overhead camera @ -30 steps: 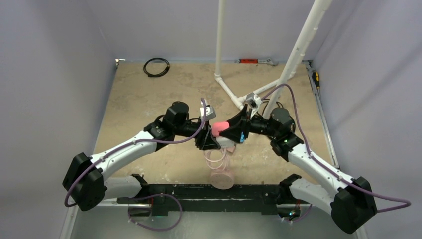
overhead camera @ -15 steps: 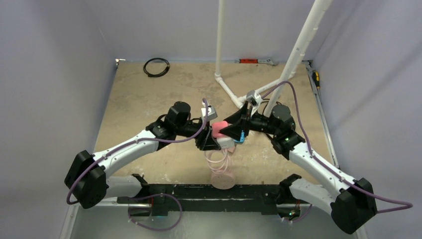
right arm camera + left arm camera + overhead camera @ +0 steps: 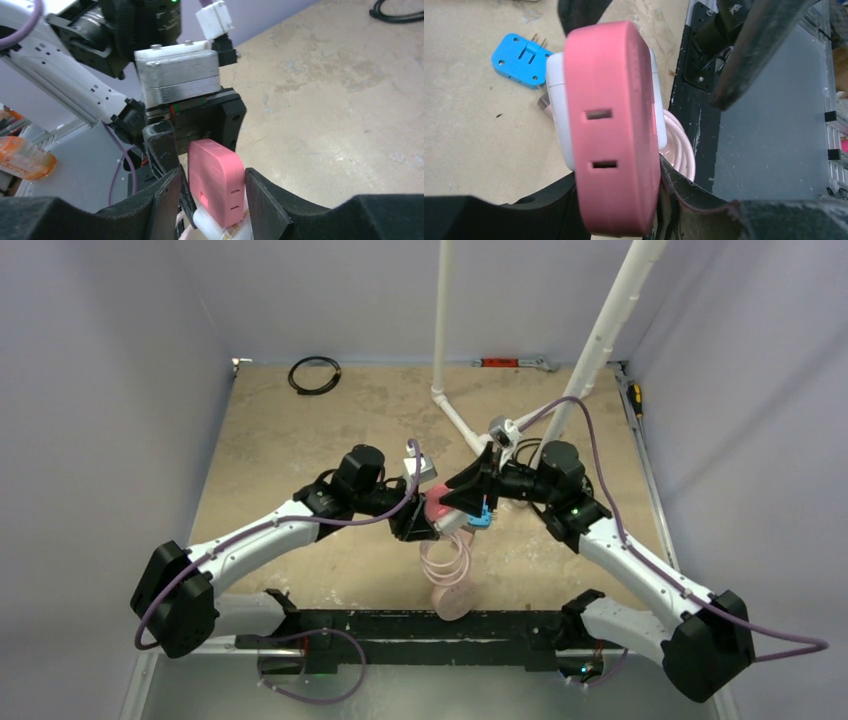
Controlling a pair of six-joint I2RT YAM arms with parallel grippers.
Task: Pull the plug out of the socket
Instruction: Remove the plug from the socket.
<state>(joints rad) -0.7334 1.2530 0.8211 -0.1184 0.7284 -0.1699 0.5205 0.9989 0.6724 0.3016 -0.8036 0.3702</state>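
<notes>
The pink plug is seated on the white socket, which shows on both sides behind it. My left gripper is shut on the plug. In the top view the left gripper holds the pair above the table. My right gripper is open, its jaws straddling the plug and the socket. One pad touches them; a gap remains on the other side. It covers most of the plug in the top view. The coiled pink cable hangs down.
A blue adapter lies on the table beyond the socket. A round pink disc lies by the black front rail. White pipes stand behind the grippers. A black cable ring lies at the back left.
My right gripper has barely moved over the plug, which it now mostly hides from above. The left gripper has kept its hold and barely moved.
</notes>
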